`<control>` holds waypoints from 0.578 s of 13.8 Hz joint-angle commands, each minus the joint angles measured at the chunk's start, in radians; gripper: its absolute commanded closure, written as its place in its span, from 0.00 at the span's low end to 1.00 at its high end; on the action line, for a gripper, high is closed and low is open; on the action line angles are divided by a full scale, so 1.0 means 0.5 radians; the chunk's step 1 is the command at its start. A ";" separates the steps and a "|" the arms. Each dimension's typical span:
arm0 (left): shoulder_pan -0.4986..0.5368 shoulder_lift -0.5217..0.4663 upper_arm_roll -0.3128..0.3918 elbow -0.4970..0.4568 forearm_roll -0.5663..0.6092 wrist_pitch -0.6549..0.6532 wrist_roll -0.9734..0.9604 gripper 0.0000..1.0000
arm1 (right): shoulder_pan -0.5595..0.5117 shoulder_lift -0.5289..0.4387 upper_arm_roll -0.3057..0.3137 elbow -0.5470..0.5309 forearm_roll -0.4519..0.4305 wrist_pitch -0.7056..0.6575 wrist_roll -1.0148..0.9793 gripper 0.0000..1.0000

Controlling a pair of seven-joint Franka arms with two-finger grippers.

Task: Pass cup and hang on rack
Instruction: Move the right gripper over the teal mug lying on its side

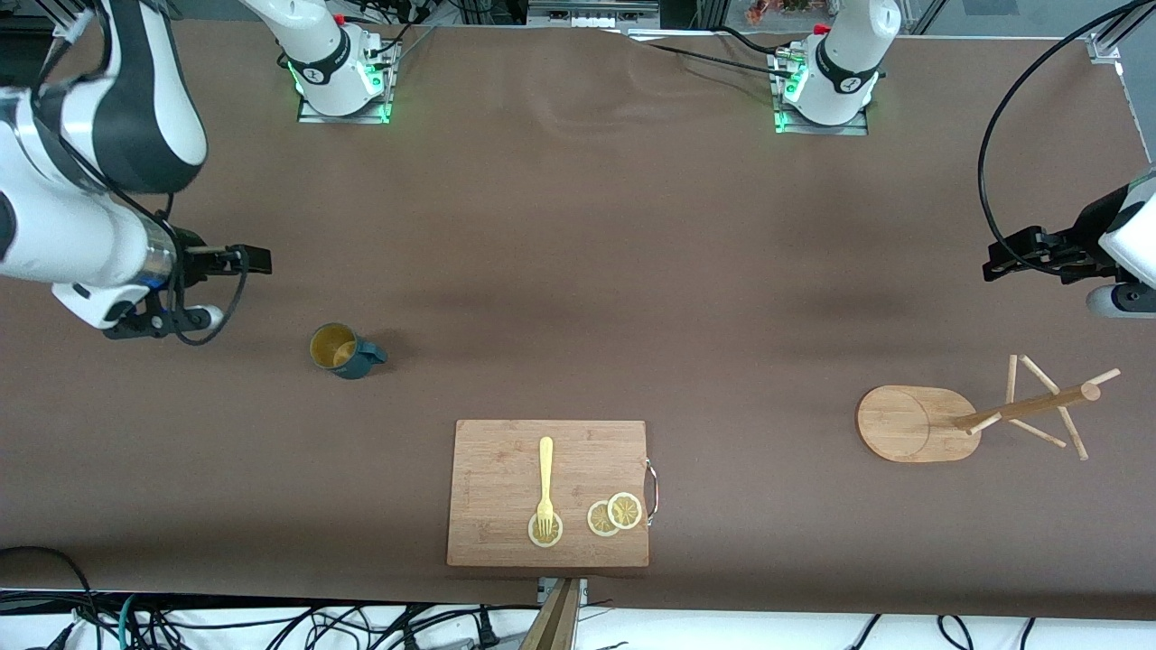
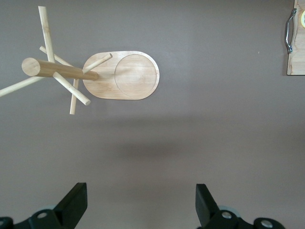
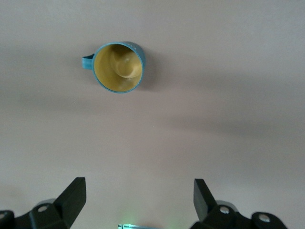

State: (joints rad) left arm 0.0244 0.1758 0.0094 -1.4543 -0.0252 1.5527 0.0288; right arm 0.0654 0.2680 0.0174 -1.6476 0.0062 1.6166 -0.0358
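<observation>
One cup [image 1: 346, 350] stands upright on the brown bench [image 1: 578, 271], toward the right arm's end, its yellowish inside open to view and its single handle pointing toward the middle of the bench. Nothing touches it. In the right wrist view the cup [image 3: 118, 67] sits on bare bench well apart from the two dark fingers [image 3: 71, 198] of the right hand [image 3: 138, 202], which stand wide apart and hold nothing. In the front view the right hand [image 1: 239, 260] hovers over bare bench near the cup.

One rack [image 1: 980, 420] stands toward the left arm's end: an oval wooden base, one central pole and several thin pegs angling off it; no cup hangs on any peg. The left wrist view shows the rack [image 2: 121, 75] from above, with the left hand [image 2: 143, 205] over bare bench beside it, its fingers [image 2: 206, 200] spread wide and empty. In the front view the left hand [image 1: 1016, 253] hangs in the air at that end of the bench.

One cutting board [image 1: 549, 493] with a metal handle lies between cup and rack, nearer the front camera than both. On it are one pale yellow fork [image 1: 545, 483] and three lemon slices [image 1: 614, 515]: two overlapping near the handle and one under the fork's tines.
</observation>
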 commanded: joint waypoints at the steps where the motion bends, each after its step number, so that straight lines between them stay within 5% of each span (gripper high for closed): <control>1: 0.010 0.029 0.000 0.077 -0.038 -0.047 -0.005 0.00 | -0.030 0.123 0.017 0.040 0.040 0.107 -0.075 0.00; 4: 0.010 0.029 0.000 0.077 -0.039 -0.047 -0.005 0.00 | -0.036 0.145 0.008 -0.192 0.040 0.493 -0.158 0.00; 8: 0.010 0.029 0.000 0.074 -0.039 -0.047 -0.005 0.00 | 0.001 0.286 0.008 -0.202 0.043 0.724 -0.134 0.00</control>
State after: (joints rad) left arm 0.0244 0.1760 0.0094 -1.4536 -0.0252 1.5527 0.0288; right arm 0.0623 0.3980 0.0169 -1.7387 0.0073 1.9283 -0.0902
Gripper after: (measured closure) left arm 0.000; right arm 0.000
